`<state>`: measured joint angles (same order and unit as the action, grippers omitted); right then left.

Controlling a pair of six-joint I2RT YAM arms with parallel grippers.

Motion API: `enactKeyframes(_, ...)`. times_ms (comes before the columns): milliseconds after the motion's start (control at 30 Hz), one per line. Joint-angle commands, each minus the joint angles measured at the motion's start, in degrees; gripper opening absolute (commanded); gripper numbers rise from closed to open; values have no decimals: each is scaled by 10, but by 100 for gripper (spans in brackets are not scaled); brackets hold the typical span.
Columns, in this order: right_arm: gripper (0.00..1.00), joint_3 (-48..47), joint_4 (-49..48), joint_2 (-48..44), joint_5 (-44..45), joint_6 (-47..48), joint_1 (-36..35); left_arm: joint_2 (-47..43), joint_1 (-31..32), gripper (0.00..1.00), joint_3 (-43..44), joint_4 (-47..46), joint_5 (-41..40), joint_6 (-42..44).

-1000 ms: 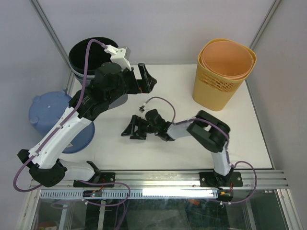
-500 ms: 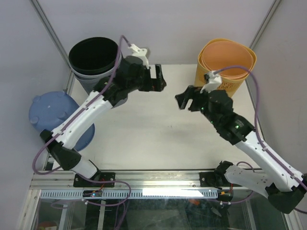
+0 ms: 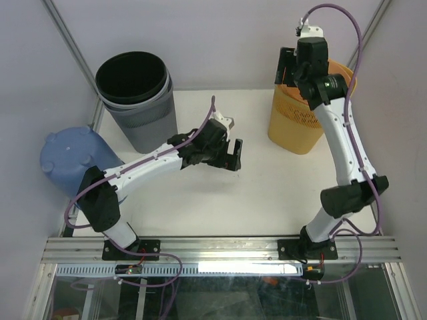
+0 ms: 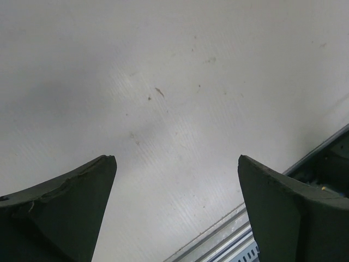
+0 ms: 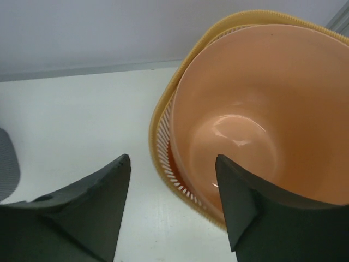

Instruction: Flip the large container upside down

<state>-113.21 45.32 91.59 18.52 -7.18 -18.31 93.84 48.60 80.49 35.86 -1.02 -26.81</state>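
Note:
The large container (image 3: pixel 300 127), a yellow slotted basket, stands upright at the table's back right with a smooth orange bucket (image 3: pixel 337 80) nested inside. My right gripper (image 3: pixel 285 67) hovers open above its left rim. In the right wrist view the basket's rim (image 5: pixel 158 143) runs between the jaws of the right gripper (image 5: pixel 172 159): one finger over the table, the other over the orange bucket (image 5: pixel 256 109). Nothing is held. My left gripper (image 3: pixel 233 155) is open, low over the middle of the table; the left wrist view shows only bare table between the jaws of the left gripper (image 4: pixel 176 158).
A black bin nested in a grey one (image 3: pixel 137 100) stands at the back left; its grey side shows in the right wrist view (image 5: pixel 6 164). A blue tub (image 3: pixel 67 157) sits bottom up on the table at its left edge. A metal rail (image 3: pixel 220 245) lines the near edge.
The right arm swung up from the middle of the table to the yellow basket's rim. The left arm came down from the back to the table's middle, still open.

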Motion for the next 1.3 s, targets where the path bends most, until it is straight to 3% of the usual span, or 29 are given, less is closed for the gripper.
enactKeyframes(0, 62, -100, 71, 57, -60, 53, 49, -64, 33, 99, -56, -85, 28, -17)
enactKeyframes(100, 56, -116, 69, 79, -116, 62, 79, -66, 42, 99, -74, -87, 32, -21)
enactKeyframes(433, 61, -119, 65, 109, -204, 66, 96, -51, 54, 99, -71, -87, 33, -18)
enactKeyframes(800, 46, -146, 70, 166, -181, 75, 101, -51, 65, 99, -70, -87, 38, -22)
enactKeyframes(1000, 49, -138, 76, 174, -203, 80, 101, -50, 68, 99, -75, -86, 37, -24)
enactKeyframes(1067, 43, -135, 74, 173, -209, 81, 101, -48, 69, 99, -75, -86, 38, -23)
enactKeyframes(1167, 20, -142, 73, 166, -203, 81, 101, -46, 69, 99, -72, -86, 39, -24)
enactKeyframes(1267, 9, -162, 69, 152, -199, 81, 101, -44, 70, 99, -72, -86, 38, -24)
